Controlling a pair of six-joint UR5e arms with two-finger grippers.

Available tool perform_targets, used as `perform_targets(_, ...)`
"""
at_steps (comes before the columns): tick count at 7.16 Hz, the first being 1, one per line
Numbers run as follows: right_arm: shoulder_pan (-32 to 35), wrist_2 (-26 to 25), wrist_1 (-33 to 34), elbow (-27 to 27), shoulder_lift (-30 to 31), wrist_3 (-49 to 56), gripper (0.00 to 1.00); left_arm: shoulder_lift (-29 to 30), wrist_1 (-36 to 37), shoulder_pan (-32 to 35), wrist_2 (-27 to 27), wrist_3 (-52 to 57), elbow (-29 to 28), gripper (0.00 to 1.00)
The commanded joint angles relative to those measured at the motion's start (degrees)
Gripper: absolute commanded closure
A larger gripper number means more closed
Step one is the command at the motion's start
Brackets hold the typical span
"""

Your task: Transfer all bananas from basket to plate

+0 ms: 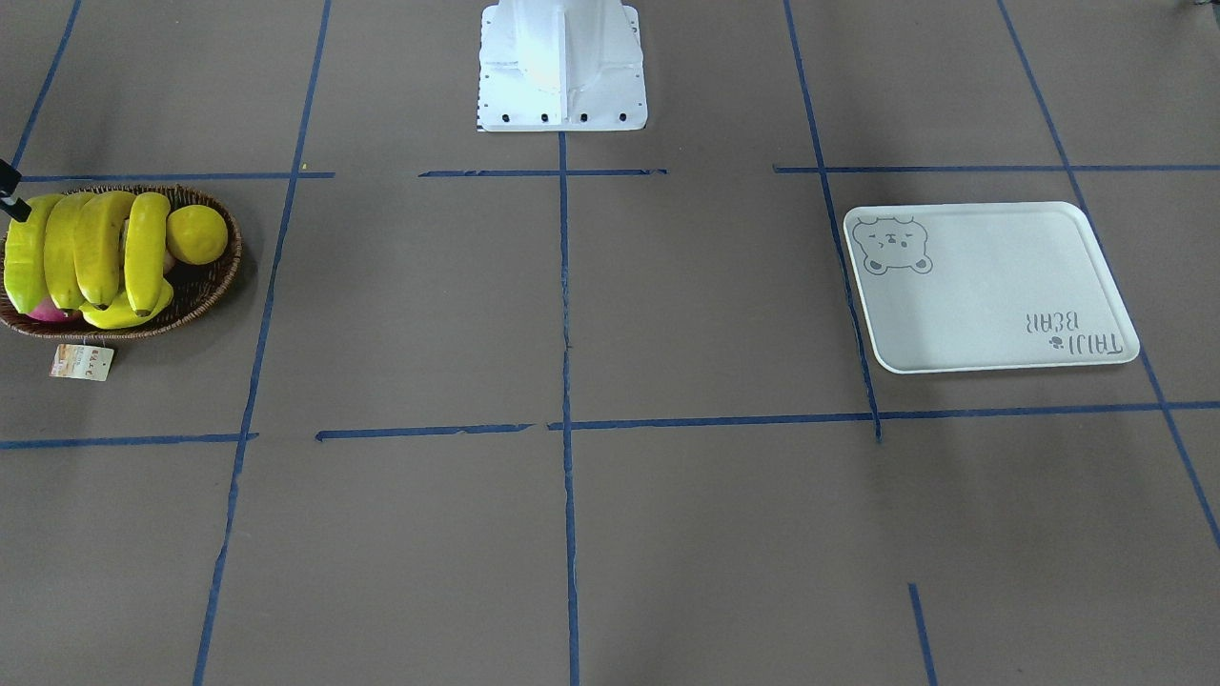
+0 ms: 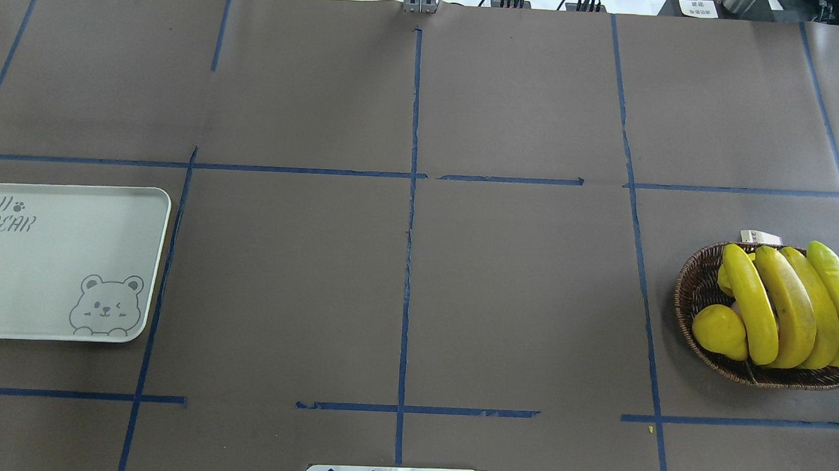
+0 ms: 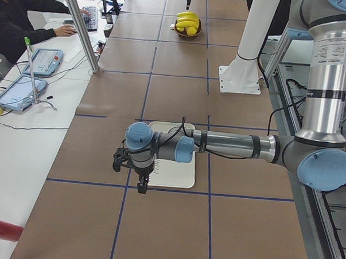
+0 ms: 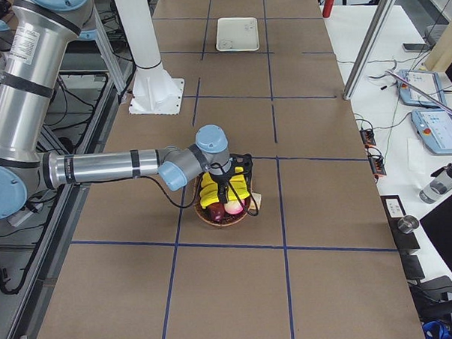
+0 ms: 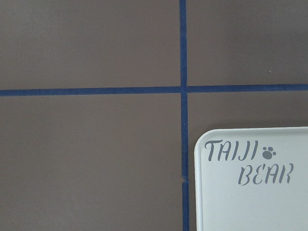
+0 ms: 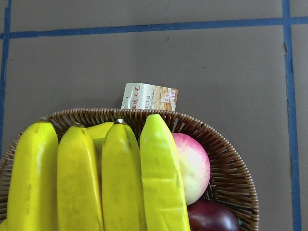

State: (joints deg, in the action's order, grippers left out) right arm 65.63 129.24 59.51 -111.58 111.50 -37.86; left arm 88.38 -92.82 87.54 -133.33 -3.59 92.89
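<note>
Right pincer [image 4: 228, 193] over bananas [image 2: 788, 308] in basket [image 2: 689, 297]; it's open. Plate [image 2: 49, 283], far left, bare. First pick pending: descend, clasp one banana.

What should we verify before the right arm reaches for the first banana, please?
1. Four bananas lie on top in the basket: ok.
2. Nothing on the plate: ok.
3. Right gripper positioned over the basket: ok.
4. Right gripper open: ok.
5. Left gripper out of the plate's middle: ok, it hangs by the plate's corner.
6. Bananas free of other fruit: not ok, a peach and a plum lie right beside them.
</note>
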Motion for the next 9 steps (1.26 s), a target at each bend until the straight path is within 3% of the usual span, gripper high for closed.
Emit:
perform_targets(1,-1.64,-0.92,-0.01,0.05,1.43,2.78,0.12,-0.05,-0.08,0.00,0.00,-0.02,0.01,0.00)
perform_targets(3,-2.08,-0.84,-0.01,0.14,2.22,8.14,0.16,-0.05,0.00,0.00,0.00,-0.10,-0.08,0.00)
perform_targets(9,-4.37,-0.84,-0.01,1.54,1.96,8.16,0.25,0.12,0.00,0.00,0.00,-0.10,-0.08,0.00)
